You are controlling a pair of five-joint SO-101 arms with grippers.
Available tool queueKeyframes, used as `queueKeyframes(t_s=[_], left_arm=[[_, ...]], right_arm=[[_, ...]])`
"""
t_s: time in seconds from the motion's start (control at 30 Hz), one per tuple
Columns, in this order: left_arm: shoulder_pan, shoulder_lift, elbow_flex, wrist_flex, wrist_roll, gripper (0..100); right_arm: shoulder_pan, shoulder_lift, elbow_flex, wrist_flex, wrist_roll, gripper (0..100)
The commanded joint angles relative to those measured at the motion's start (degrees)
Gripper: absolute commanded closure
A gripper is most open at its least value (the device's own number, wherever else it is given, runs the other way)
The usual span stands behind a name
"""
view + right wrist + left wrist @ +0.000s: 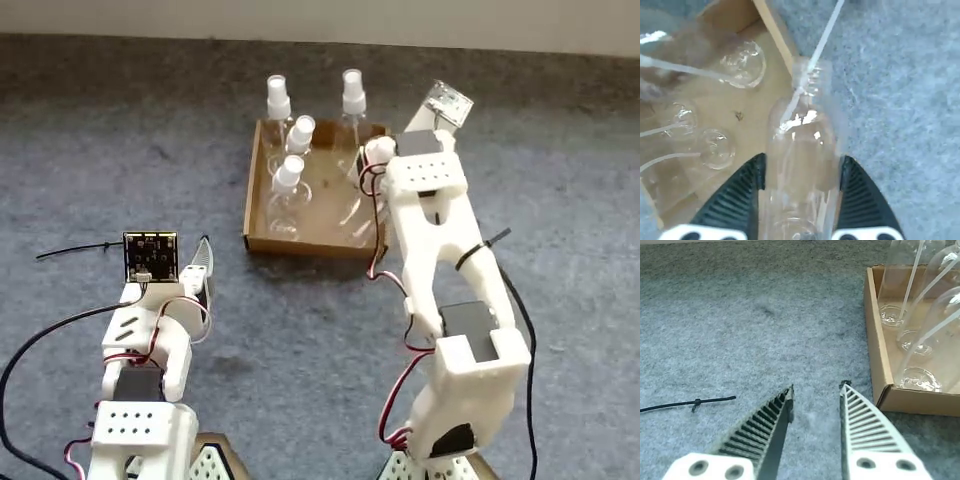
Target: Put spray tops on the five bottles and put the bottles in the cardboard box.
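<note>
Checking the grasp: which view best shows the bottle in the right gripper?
Right wrist view: the bottle fills the right gripper, unobstructed. High view: arm mostly covers it. Left wrist view: out of view.

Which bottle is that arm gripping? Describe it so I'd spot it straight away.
Find the cardboard box in the middle of the grey carpet. At its right wall the right gripper clamps a clear bottle between black fingers. The other four bottles stand free inside the box, wearing white spray tops.
</note>
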Motion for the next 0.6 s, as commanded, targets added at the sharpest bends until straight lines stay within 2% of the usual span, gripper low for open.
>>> queueKeyframes(t_s=[0.0, 0.3, 0.57], left_arm=[[-0.84, -0.92, 1.45, 0.18, -0.35, 85], [-0.84, -0.84, 1.45, 0.18, -0.35, 85], [-0.84, -0.75, 1.45, 0.18, -0.35, 85]], right_arm=[[2.51, -3.82, -3.30, 3.47, 5.01, 95.4], [8.22, -3.82, -3.65, 12.18, 17.14, 95.1], [8.84, -3.30, -13.67, 28.88, 35.69, 95.0]])
